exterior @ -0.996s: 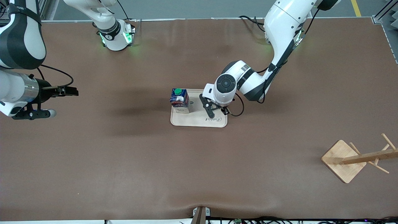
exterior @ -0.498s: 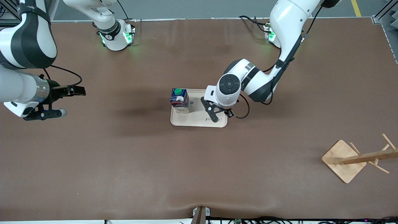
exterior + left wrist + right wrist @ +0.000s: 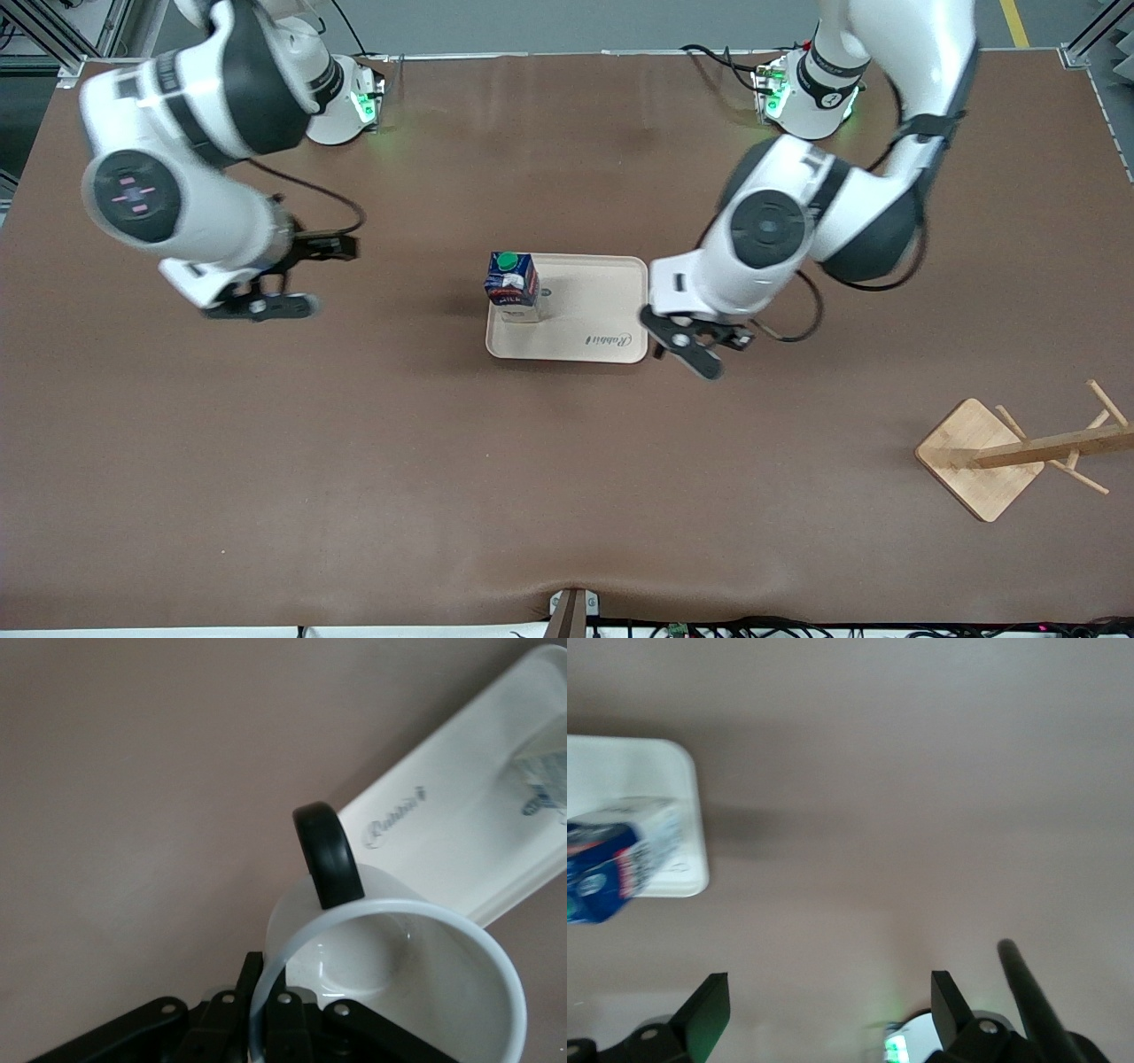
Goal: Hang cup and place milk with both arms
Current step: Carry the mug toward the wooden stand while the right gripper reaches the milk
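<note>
The tray (image 3: 585, 341) sits mid-surface (image 3: 354, 461) with the milk (image 3: 512, 286) standing on its end toward my right arm. My left claw (image 3: 700, 347) hangs over the surface just beside the tray's other end — the cup (image 3: 394, 970) pinched by its rim. My right claw (image 3: 306, 275) hovers, fingers apart, well apart from the tray. The rack (image 3: 992, 454) stands nearer the front camera, toward my left arm's end.

Brown matte table (image 3: 354, 461); cream tray (image 3: 589, 310) lies flat near the table's middle; wooden cup rack (image 3: 1005, 454) stands on its square base toward the left arm's end, nearer the front camera than the tray and well apart from it; both arm bases along the table's top edge.
</note>
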Robot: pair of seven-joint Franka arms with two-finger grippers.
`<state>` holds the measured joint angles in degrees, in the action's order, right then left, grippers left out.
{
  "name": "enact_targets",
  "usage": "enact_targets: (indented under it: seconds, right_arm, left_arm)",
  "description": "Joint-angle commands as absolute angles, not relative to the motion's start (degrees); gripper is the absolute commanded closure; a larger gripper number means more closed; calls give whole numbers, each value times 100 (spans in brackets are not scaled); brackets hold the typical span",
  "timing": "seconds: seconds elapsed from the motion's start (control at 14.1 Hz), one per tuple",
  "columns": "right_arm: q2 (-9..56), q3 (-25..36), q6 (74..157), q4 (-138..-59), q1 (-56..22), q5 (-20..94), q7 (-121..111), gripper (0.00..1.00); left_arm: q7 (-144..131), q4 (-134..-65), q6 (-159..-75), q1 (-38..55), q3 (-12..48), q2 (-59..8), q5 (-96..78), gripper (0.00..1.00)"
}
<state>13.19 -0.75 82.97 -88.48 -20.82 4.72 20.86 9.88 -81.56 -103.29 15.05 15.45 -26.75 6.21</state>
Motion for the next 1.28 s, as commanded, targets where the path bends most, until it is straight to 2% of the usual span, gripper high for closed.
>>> enact_targets:
  seconds: [0.0, 0.14, 0.36, 0.57, 0.71, 0.92, 1.21]
  right_arm:
    - [1607, -18, 8576, -8780, -2494, 1306, 2373, 0]
    - [1748, -9, 9102, -8929, -2854, 1555, 2521, 0]
    - [1749, -9, 10333, -9535, -3522, 1564, 3662, 0]
    - [1863, 0, 10582, -9598, -3875, 1521, 3937, 0]
    - [1872, 9, 10713, -9667, -3990, 1459, 4042, 0]
    - [1863, 9, 11616, -10027, -4122, 890, 4489, 0]
    - [1872, 18, 11733, -10063, -4131, 448, 4710, 0]
  left_arm:
    - [800, -8174, -10169, 1012, 1582, -2418, 423, 100]
    - [633, -8174, -10090, 600, 1591, -2373, 404, 100]
    - [659, -8174, -10099, 10, 1608, -2233, 431, 100]
    - [615, -8183, -10160, -184, 1573, -2153, 440, 100]
    - [685, -8174, -10221, -657, 1652, -2145, 387, 100]
    - [764, -8174, -10248, -1141, 1661, -1996, -8, 100]
    - [1817, -8174, -10283, -1783, 1652, -1855, -430, 100]
